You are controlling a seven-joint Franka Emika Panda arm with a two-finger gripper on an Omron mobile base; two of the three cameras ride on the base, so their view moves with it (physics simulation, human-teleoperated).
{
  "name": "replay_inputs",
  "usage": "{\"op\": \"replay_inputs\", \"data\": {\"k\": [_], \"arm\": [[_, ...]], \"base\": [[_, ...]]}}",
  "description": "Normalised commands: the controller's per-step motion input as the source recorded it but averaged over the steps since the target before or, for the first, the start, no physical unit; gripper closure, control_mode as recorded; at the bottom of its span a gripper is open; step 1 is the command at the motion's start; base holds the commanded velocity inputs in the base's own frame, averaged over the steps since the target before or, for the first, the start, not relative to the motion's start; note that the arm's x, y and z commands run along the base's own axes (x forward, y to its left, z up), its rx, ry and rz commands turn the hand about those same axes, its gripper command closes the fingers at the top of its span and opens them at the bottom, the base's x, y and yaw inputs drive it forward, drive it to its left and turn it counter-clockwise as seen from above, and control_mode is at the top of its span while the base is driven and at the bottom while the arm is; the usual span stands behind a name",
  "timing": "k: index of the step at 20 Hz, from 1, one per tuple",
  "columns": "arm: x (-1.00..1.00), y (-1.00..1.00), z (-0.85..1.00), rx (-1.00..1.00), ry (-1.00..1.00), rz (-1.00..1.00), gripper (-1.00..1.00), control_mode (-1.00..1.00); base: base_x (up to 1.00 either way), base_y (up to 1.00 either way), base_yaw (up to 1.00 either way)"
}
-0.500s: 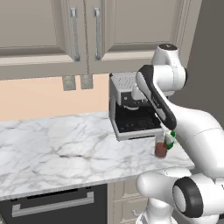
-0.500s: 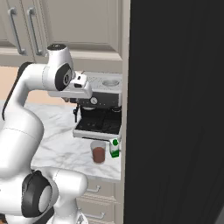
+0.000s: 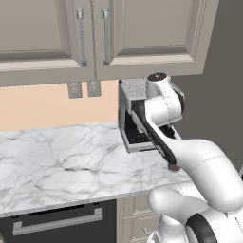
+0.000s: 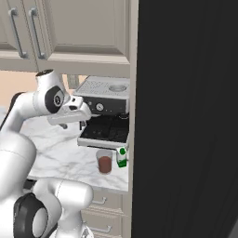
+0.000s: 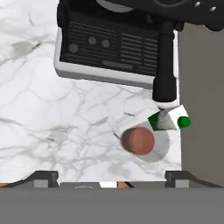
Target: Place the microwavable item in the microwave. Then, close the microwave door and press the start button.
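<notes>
The microwavable item [image 4: 105,162], a small clear cup with dark red-brown contents, stands near the marble counter's front right corner. From above, in the hand view, the cup [image 5: 139,141] lies a little right of centre, between the lines of the two fingertips [image 5: 41,176]. My gripper [image 5: 111,177] is open and holds nothing. It hangs above the counter, up and to the left of the cup, and is apart from it [image 4: 74,124]. My arm covers most of the cup [image 3: 173,167] in the left base view. The microwave and its door are out of view.
A small green-topped white item [image 4: 122,157] stands right beside the cup. The silver-and-black coffee machine [image 4: 104,111] sits just behind them. A tall black fridge [image 4: 186,116] walls off the right. Cabinets [image 3: 95,33] hang overhead, and a dark oven front [image 3: 57,220] sits under the counter [image 3: 57,161].
My arm has bent lower and swung left, bringing the hand down toward the counter near the cup. The cup and green-topped item have not moved.
</notes>
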Motion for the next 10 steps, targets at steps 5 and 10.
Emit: {"op": "replay_inputs", "data": {"k": [5, 10], "arm": [[0.0, -0.14, -0.88, -0.08, 0.2, -0.03, -1.0, -1.0], [0.0, -0.28, -0.51, 0.0, 0.12, 0.0, -1.0, -1.0]], "base": [[0.0, 0.0, 0.0], [0.0, 0.0, 0.0]]}}
